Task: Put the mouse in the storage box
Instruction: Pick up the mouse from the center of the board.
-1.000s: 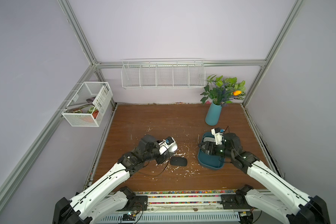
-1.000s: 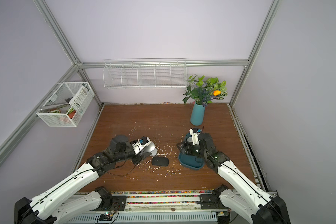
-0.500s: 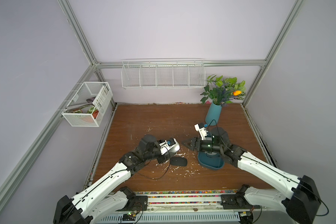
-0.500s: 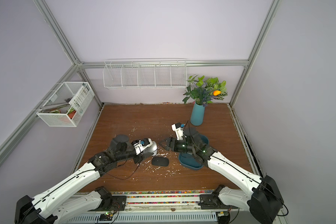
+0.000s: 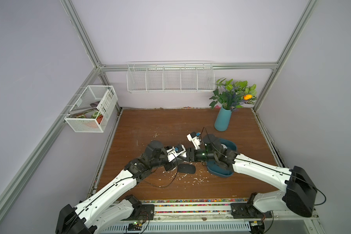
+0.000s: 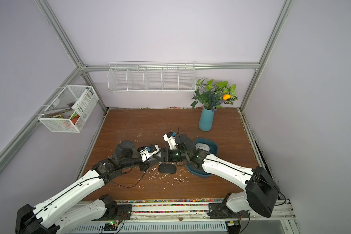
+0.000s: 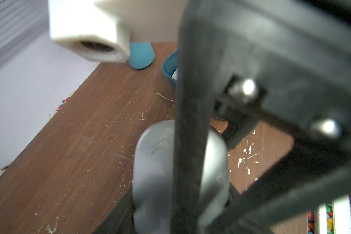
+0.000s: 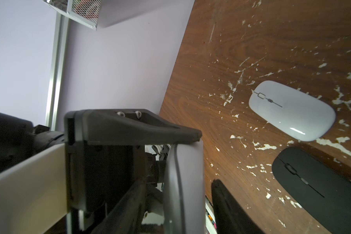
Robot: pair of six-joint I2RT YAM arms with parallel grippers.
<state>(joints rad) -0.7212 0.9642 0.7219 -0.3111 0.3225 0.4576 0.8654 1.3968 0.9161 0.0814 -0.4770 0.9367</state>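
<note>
Letting go too soon, the left gripper (image 5: 181, 157), clamped on the grey mouse (image 8: 184, 182), would drop it from between the right gripper's (image 8: 208, 160) parted jaws.

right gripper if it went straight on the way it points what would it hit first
The grey mouse held by the left gripper: it stands edge-on between the right gripper's open jaws, so it looks first in line.

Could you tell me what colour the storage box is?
The storage box is dark teal, clearest in a top view.
</note>
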